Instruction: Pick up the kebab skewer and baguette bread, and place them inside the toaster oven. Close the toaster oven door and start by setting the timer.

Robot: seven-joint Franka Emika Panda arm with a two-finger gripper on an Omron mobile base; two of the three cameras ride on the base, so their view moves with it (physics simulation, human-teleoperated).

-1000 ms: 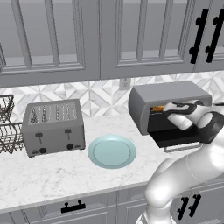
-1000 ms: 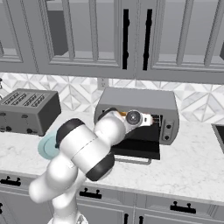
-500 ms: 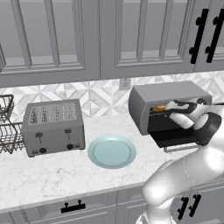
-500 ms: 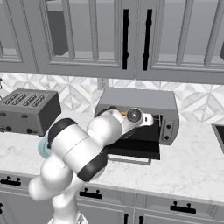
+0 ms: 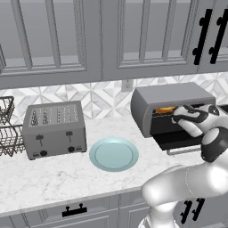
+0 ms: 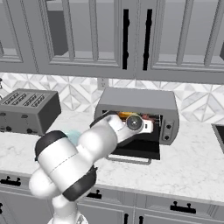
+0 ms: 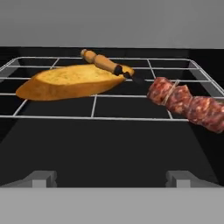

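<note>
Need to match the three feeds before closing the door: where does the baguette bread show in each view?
Left base view: orange sliver at the top of the toaster oven opening, baguette bread.
Right base view: golden strip above the wrist.
Hand view: left on the wire rack, loaf.
Shared landmark: the rack.

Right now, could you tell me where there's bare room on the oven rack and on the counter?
On the wire rack, the front strip nearest the jaws is bare at the left and middle. The back is crowded: the baguette bread left, the kebab skewer right, its handle across the loaf. On the counter, free marble lies before the toaster and around the empty plate.
</note>
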